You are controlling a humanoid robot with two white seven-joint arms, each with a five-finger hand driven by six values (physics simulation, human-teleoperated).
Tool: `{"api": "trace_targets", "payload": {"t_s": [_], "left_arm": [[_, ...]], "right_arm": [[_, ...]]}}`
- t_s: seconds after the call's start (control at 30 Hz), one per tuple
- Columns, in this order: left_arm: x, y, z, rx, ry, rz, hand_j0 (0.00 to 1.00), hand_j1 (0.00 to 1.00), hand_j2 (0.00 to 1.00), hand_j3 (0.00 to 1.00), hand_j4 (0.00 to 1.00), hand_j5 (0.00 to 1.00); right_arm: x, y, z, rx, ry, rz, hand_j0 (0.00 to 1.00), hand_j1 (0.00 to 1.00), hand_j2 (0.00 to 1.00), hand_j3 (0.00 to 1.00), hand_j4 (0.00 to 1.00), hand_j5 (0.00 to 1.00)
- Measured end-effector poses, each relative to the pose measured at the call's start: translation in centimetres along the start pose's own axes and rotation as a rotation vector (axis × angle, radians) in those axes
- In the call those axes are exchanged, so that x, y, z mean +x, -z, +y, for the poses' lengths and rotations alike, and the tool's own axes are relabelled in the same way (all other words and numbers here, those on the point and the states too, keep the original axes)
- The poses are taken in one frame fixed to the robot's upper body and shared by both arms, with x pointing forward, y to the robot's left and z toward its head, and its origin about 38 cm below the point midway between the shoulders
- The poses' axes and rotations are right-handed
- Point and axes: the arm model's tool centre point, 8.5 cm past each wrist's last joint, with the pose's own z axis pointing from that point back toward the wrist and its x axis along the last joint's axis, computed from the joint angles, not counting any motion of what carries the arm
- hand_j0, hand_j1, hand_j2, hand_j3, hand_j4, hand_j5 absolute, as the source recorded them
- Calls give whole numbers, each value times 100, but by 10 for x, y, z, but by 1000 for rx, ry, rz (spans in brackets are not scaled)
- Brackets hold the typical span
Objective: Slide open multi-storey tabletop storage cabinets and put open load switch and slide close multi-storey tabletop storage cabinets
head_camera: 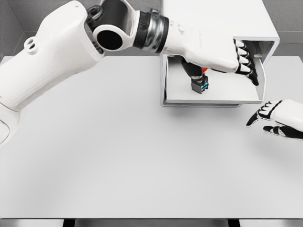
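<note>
The white storage cabinet [218,19] stands at the back right of the table, with its upper drawer [213,98] slid out toward me. A small black load switch [200,84] with teal and orange parts stands upright on the drawer floor, its top hidden under my left hand [236,59]. That hand hovers over the drawer; its fingers [247,64] hang loosely to the right of the switch, well away from it. A dark thumb tip shows just above the switch. My right hand [277,118] rests open on the table, right of the drawer's front corner.
The grey table [118,156] spreads out in front of the cabinet. My bulky left upper arm [57,52] crosses the upper left of the view and hides the table's back left part. The table's front edge runs along the bottom.
</note>
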Motion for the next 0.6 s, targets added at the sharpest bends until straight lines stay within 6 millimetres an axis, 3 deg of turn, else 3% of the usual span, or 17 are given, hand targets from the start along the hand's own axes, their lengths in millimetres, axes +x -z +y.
{"api": "trace_targets", "payload": {"t_s": [0.07, 0.13, 0.2, 0.3, 0.37, 0.4, 0.47, 0.6], "left_arm": [[8, -30, 6, 32, 5, 1, 100, 100, 100, 100, 100, 100], [9, -76, 1, 54, -27, 42, 100, 100, 100, 100, 100, 100], [5, -129, -33, 55, -128, 129, 100, 100, 100, 100, 100, 100], [-3, -219, -101, 28, -316, 340, 100, 100, 100, 100, 100, 100], [-8, -265, -151, -2, -445, 474, 100, 100, 100, 100, 100, 100], [-10, -282, -157, -10, -464, 520, 100, 100, 100, 100, 100, 100], [-11, -296, -169, -26, -496, 562, 100, 100, 100, 100, 100, 100], [-9, -291, -185, -62, -514, 560, 100, 100, 100, 100, 100, 100]], "right_arm": [[3, 7, 6, 18, 8, -20, 61, 61, 61, 61, 61, 61], [5, 12, 10, 32, 14, -33, 61, 61, 61, 61, 61, 61], [7, 15, 13, 42, 18, -44, 61, 61, 61, 61, 61, 61], [8, 17, 17, 53, 26, -52, 62, 62, 62, 62, 62, 62], [8, 18, 16, 51, 23, -55, 62, 62, 62, 62, 62, 62], [8, 19, 13, 46, 17, -57, 62, 62, 62, 62, 62, 62], [8, 20, 11, 43, 12, -59, 62, 62, 62, 62, 62, 62], [10, 25, 0, 30, -10, -72, 62, 62, 62, 62, 62, 62]]}}
